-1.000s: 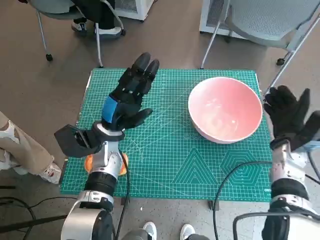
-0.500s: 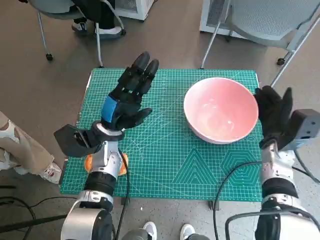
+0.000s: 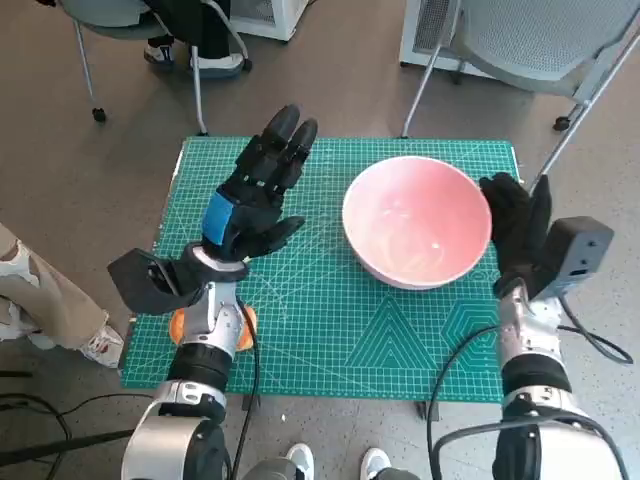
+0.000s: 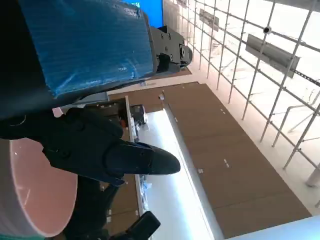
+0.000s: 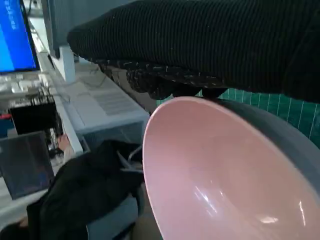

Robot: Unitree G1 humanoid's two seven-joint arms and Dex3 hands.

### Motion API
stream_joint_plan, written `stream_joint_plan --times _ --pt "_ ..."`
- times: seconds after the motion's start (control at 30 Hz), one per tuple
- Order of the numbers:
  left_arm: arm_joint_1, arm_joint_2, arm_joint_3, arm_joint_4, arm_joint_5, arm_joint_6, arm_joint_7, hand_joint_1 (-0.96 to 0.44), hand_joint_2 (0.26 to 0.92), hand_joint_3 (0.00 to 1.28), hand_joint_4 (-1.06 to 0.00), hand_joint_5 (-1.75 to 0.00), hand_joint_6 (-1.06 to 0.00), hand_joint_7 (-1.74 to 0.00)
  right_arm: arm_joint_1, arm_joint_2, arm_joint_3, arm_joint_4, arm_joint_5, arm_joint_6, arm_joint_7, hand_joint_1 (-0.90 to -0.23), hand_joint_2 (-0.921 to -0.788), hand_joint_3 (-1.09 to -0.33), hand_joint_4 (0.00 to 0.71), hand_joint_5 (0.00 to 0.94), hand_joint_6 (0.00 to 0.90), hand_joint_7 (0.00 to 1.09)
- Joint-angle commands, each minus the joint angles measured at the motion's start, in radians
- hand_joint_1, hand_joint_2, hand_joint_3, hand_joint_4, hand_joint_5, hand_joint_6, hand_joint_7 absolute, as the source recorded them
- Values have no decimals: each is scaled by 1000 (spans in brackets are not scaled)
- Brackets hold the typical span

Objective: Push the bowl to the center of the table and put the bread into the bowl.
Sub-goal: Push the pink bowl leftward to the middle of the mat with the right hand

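bread [image 3: 243, 322]: lower left, mostly hidden under left forearm | left hand [image 3: 258, 190]: spread, empty | right hand [image 3: 516, 228]: flat against bowl [image 3: 415, 230] rim, holding nothing

The bowl [image 3: 417, 221] is wide and round, pale pink inside with a grey outer wall that shows in the right wrist view [image 5: 215, 175]. It stands upright and holds nothing, on the green cutting mat [image 3: 330, 310], to the right of the mat's middle and towards the far edge. Light glints off its smooth inner surface. Part of its rim also shows in the left wrist view [image 4: 35, 190].

The bread [image 3: 178, 325] is a small orange-brown piece lying near the mat's near left corner, well apart from the bowl. Most of it is hidden, so its shape cannot be told.
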Motion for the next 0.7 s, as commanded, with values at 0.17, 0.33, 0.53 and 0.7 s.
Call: stream_joint_plan --times 0.17,0.33,0.53,0.7 --pt "8 12 3 6 3 -1 -6 -491 921 238 -28 0 -158 0 -4 44 29 9 -26 -11 -2 -670 -921 -739 253 16 268 194" --pt "8 12 5 5 -1 4 -9 -489 921 238 -28 0 -158 0 -11 55 38 11 -36 -8 -7 -666 -921 -749 257 14 264 191" --pt "11 13 5 2 2 2 -8 -488 921 237 -22 0 -158 0 -19 73 42 11 -42 -8 -11 -618 -921 -778 255 10 253 184" --pt "12 13 5 1 1 5 -7 -487 921 237 -23 0 -158 0 -25 91 48 10 -46 -10 -12 -602 -921 -796 242 2 234 173"
